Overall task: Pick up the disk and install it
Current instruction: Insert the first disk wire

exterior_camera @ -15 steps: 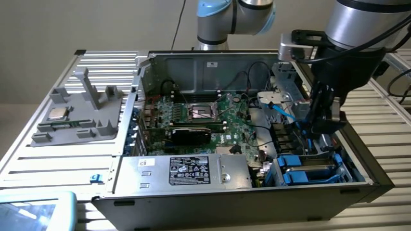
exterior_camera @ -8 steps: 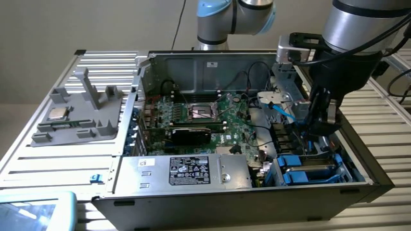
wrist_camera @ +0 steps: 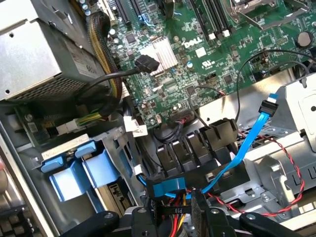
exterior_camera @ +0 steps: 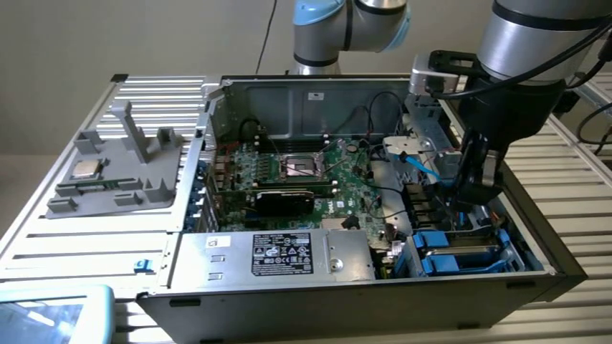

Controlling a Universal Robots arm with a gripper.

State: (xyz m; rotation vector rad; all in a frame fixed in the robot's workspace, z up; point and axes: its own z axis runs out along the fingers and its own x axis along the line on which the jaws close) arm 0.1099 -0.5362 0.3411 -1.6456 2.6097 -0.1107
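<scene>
The disk (exterior_camera: 457,258) (wrist_camera: 65,180), in its blue frame, sits in the drive bay at the lower right of the exterior view. It is inside the open case (exterior_camera: 287,107), just right of the grey box (exterior_camera: 277,254) with the black label. The tool (exterior_camera: 474,192) (wrist_camera: 175,217) hangs just up-frame from the disk and apart from it, among black connectors and a blue cable (wrist_camera: 247,143); I cannot tell whether it stands wide or narrow. The board (exterior_camera: 297,172) lies mid-frame, and a chip (exterior_camera: 88,170) rests on a grey tray (exterior_camera: 125,186) at the left, on the bench (exterior_camera: 86,244).
</scene>
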